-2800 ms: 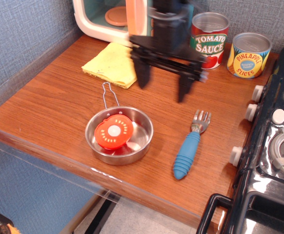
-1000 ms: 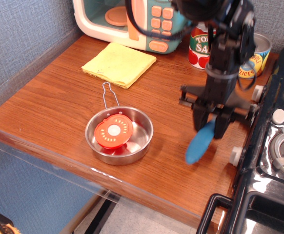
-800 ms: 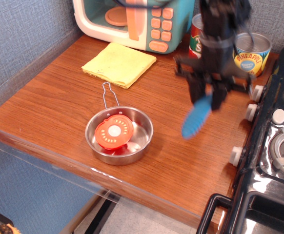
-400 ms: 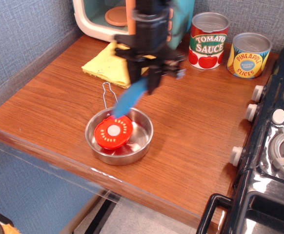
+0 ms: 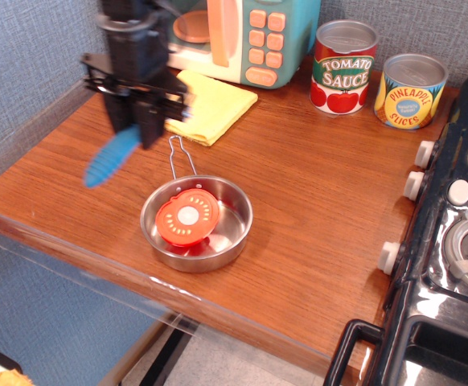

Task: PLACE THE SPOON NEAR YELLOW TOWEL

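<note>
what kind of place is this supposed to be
Most likely a toy play kitchen set up on a wooden counter. A pastel toy microwave stands at the back beside tomato sauce and pineapple cans, and a black toy stove sits at the right.

wooden counter (image 5: 314, 201), blue-grey textured walls (image 5: 25, 56)

Tool (image 5: 136, 129) points downward, fingers clamped together.
</note>
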`<state>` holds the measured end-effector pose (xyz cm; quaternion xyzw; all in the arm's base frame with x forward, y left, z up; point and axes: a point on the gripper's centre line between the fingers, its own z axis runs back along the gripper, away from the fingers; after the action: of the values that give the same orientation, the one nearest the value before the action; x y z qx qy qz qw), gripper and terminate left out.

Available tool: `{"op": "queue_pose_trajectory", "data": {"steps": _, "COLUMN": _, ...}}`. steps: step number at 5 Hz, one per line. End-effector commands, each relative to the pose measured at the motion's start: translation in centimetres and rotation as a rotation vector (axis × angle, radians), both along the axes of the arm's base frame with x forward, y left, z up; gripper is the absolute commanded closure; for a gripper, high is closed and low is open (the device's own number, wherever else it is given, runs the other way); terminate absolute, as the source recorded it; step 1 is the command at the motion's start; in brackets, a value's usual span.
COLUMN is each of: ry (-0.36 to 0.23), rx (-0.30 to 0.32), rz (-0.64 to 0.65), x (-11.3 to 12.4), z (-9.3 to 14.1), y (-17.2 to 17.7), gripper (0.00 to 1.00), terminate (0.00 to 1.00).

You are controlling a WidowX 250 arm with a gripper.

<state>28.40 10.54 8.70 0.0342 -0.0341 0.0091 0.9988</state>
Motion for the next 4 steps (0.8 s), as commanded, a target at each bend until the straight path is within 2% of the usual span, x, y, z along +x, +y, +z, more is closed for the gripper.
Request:
{"op": "queue_pose_trajectory", "data": {"steps": 1, "ry": -0.029, "rx": 0.031, "rz": -0.028, "x": 0.4, "z": 0.1, "y": 5.0, "gripper": 1.00, "terminate": 0.00}}
{"op": "queue_pose_trajectory", "data": {"steps": 2, "ry": 0.021, "rx": 0.049, "rz": -0.076, "x": 1.0, "z": -2.6, "y": 5.6, "gripper": 1.00, "terminate": 0.00}}
{"op": "queue_pose_trajectory", "data": {"steps": 4, "ry": 0.083, "rx": 0.034, "rz": 0.026, "x": 0.8, "z": -6.1, "y": 5.8, "gripper": 1.00, "terminate": 0.00}}
